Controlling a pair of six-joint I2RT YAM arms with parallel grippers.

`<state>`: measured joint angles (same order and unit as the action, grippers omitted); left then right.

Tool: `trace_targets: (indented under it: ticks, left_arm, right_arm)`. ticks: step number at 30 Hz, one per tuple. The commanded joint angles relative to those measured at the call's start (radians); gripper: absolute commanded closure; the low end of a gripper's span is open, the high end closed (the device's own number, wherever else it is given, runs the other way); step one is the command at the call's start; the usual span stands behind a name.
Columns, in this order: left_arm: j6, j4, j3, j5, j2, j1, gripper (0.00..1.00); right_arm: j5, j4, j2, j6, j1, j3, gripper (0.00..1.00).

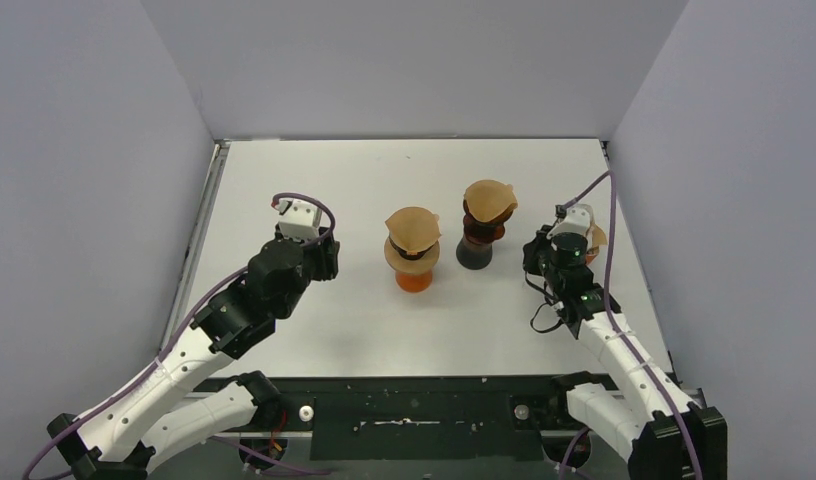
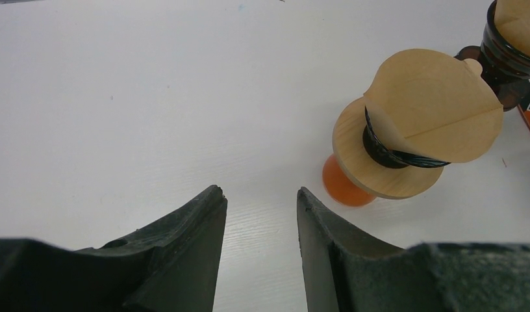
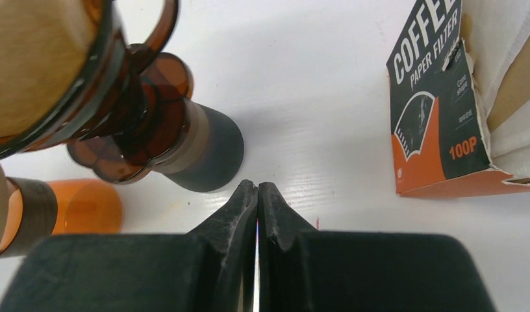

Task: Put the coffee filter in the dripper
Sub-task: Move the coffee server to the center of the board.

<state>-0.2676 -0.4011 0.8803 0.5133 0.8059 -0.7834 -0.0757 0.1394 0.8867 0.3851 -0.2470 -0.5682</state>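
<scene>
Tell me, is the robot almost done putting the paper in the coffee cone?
Looks done: a paper filter sits in the orange dripper, a second filter in the dark dripper. In hand: nothing; the left end effector is open and empty, the right end effector shut and empty. Still to do: seemingly nothing.

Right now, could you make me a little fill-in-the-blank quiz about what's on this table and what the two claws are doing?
1. The right gripper is ___ and holds nothing.
2. The left gripper is ___, with nothing between its fingers.
3. The filter box near the right gripper reads "COFFEE PAPER ___".
4. The amber dripper stands on a dark grey base; the wooden-collared dripper stands on an ___ one.

Missing words: shut; open; FILTER; orange.
</scene>
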Motion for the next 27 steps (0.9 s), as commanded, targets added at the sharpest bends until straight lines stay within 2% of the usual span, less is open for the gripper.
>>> trace_targets:
  ticks: [1,8,27]
  left_arm:
    - [0.010,0.016,0.001,-0.024,-0.019,0.007,0.58]
    - [0.012,0.019,0.001,-0.041,-0.023,0.012,0.58]
    - [0.013,0.027,0.000,-0.071,-0.019,0.023,0.58]
  right_arm:
    - [0.154,-0.265,0.059,0.096,0.092,0.046,1.00]
    - [0.260,-0.490,0.159,0.190,0.181,0.131,1.00]
    - [0.345,-0.796,0.474,0.323,0.196,0.146,1.00]
